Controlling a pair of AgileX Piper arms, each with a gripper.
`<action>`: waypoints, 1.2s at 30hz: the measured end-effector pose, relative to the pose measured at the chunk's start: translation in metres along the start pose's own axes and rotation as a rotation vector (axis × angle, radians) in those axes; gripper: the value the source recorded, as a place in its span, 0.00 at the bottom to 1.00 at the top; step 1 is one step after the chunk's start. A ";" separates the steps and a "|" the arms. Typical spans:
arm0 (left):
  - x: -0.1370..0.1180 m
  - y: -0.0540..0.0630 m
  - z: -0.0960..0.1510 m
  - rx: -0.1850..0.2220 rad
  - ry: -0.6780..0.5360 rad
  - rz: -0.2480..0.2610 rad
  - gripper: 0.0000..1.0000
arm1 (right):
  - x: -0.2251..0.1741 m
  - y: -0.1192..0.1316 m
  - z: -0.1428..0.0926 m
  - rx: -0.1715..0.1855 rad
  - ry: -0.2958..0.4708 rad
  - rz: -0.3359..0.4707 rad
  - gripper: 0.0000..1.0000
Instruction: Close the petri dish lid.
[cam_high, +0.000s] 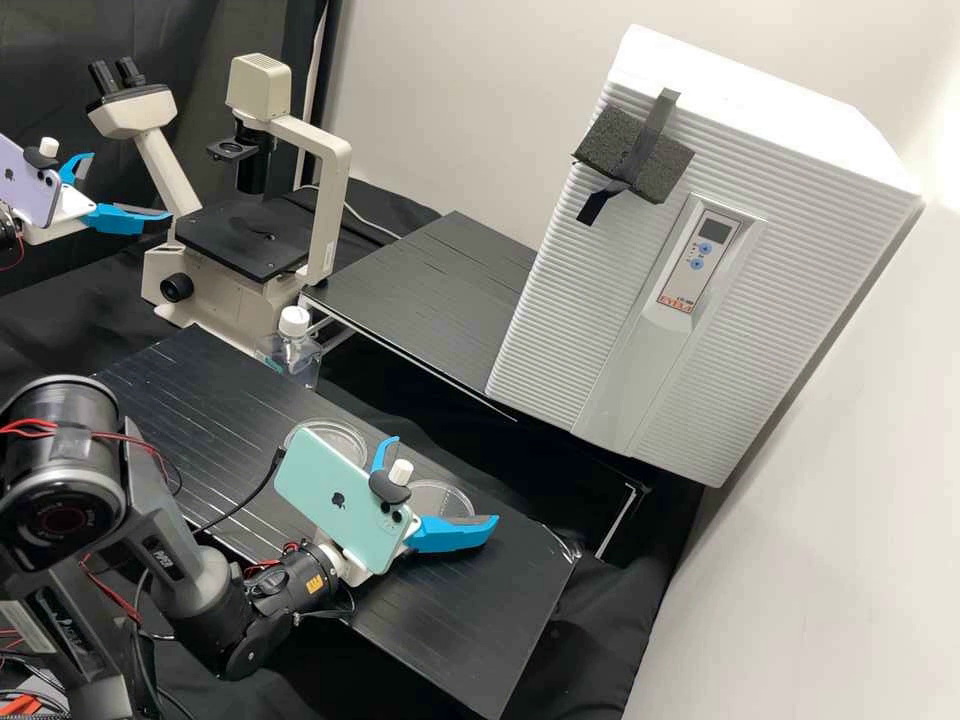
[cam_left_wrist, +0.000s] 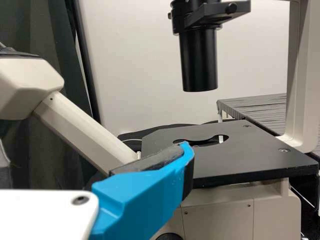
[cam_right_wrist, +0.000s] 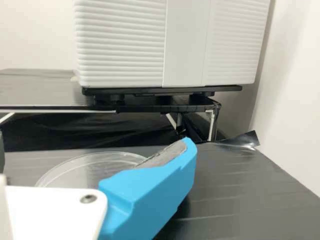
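Observation:
Two clear round petri dish pieces lie apart on the black bench: one (cam_high: 350, 434) partly behind the phone on my right arm, the other (cam_high: 447, 493) beyond my right gripper (cam_high: 446, 479), partly hidden by it. Which is the lid I cannot tell. That gripper stands open over the bench, its fingers wide apart. In the right wrist view a clear dish piece (cam_right_wrist: 82, 166) lies past my right gripper (cam_right_wrist: 94, 148), partly covered by one blue finger. My left gripper (cam_high: 131, 185) is open and holds nothing, up by the microscope; in the left wrist view the left gripper (cam_left_wrist: 95, 150) faces the microscope stage.
A microscope (cam_high: 325, 180) stands at the back left. A clear bottle with a white cap (cam_high: 294, 321) is beside the front bench (cam_high: 470, 630). A white ribbed incubator (cam_high: 560, 290) stands at the right on a raised black shelf (cam_high: 430, 290), with a gap between shelf and bench.

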 end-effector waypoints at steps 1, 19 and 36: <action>0.000 0.000 0.000 0.000 0.000 0.000 1.00 | 0.000 0.000 0.001 0.003 -0.005 -0.001 1.00; 0.000 0.000 0.000 0.000 0.000 0.000 1.00 | -0.002 0.007 0.008 0.029 -0.047 0.045 1.00; 0.000 0.000 0.000 0.000 0.000 0.000 1.00 | -0.001 0.003 0.005 0.015 -0.037 0.021 1.00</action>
